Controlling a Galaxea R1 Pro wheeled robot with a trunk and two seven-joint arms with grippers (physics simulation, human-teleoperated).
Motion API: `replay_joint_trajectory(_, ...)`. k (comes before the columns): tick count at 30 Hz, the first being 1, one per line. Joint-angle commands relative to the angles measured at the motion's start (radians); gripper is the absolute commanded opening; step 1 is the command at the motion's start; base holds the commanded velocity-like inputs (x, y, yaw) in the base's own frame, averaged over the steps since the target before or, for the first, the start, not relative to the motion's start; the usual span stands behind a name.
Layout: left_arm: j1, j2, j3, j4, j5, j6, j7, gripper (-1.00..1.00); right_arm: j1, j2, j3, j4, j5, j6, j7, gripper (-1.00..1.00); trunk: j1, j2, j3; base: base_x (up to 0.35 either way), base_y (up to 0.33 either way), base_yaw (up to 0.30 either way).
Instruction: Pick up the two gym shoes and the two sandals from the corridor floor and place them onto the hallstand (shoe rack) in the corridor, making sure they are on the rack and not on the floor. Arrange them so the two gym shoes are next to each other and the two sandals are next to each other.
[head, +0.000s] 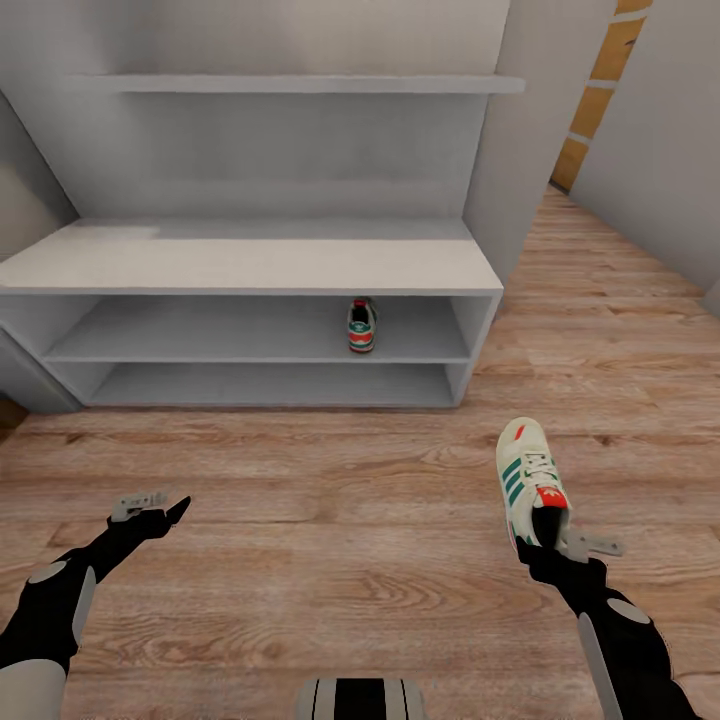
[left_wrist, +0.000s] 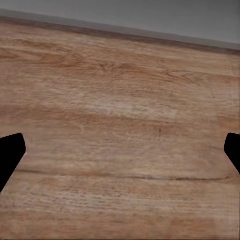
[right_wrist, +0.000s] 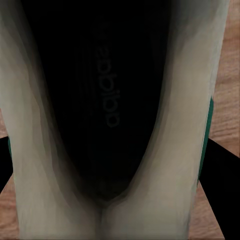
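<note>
One gym shoe (head: 362, 326) stands on the upper shoe shelf of the light-grey hallstand (head: 250, 265), toward its right end, heel facing me. The other gym shoe (head: 528, 478) is over the corridor floor (head: 330, 520) at the right, toe pointing to the rack. My right gripper (head: 548, 537) is shut on its heel end. The right wrist view looks straight into this shoe's dark opening (right_wrist: 107, 110), with a black finger (right_wrist: 225, 195) on each side. My left gripper (head: 165, 511) hangs open over bare planks (left_wrist: 120, 125) at the left, holding nothing. The sandals are out of view.
A wall shelf (head: 300, 84) runs above the rack's flat top. A grey wall panel (head: 530, 140) stands at the rack's right end. The corridor continues past it at the right toward an orange-brown door (head: 600, 90).
</note>
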Motion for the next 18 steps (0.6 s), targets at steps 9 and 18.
replay_joint_trajectory(9, -0.001, -0.002, 0.004, -0.001, -0.003, 0.007, -0.007, 1.00, 0.000, 0.000, 0.000, -0.002, 0.000, 0.006, 0.001, -1.00, 0.000, 0.000, -0.001, 0.052, 0.314, 0.000)
replay_joint_trajectory(18, -0.001, -0.001, 0.004, -0.001, -0.003, 0.008, -0.007, 1.00, 0.000, 0.000, 0.000, -0.002, 0.000, 0.006, 0.001, -1.00, 0.000, 0.000, -0.001, 0.049, 0.323, 0.000)
